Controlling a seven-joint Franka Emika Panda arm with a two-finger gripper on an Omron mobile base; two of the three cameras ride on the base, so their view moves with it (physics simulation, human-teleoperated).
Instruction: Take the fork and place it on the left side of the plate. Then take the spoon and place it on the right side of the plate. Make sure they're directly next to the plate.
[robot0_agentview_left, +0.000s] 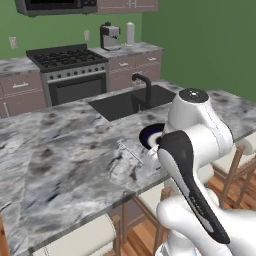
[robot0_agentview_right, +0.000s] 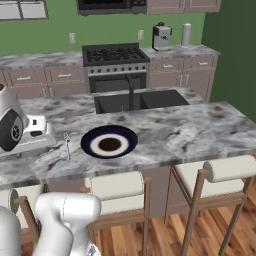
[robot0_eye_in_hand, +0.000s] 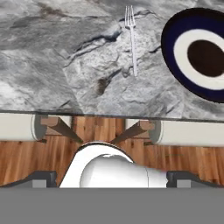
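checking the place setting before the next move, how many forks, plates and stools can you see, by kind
fork: 1
plate: 1
stools: 3 in the right base view, one partly behind the arm
total: 5

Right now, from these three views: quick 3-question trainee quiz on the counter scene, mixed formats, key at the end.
1. True or false: the fork lies on the plate.
2. Multiple choice: in the right base view, the fork lies where relative to the plate? A) left of it B) right of it C) behind it
3. Fill in: the end effector's jaws stand ___ and hold nothing.

Key: 1 false, it lies on the marble counter, apart from the plate. 2 A. 3 open.
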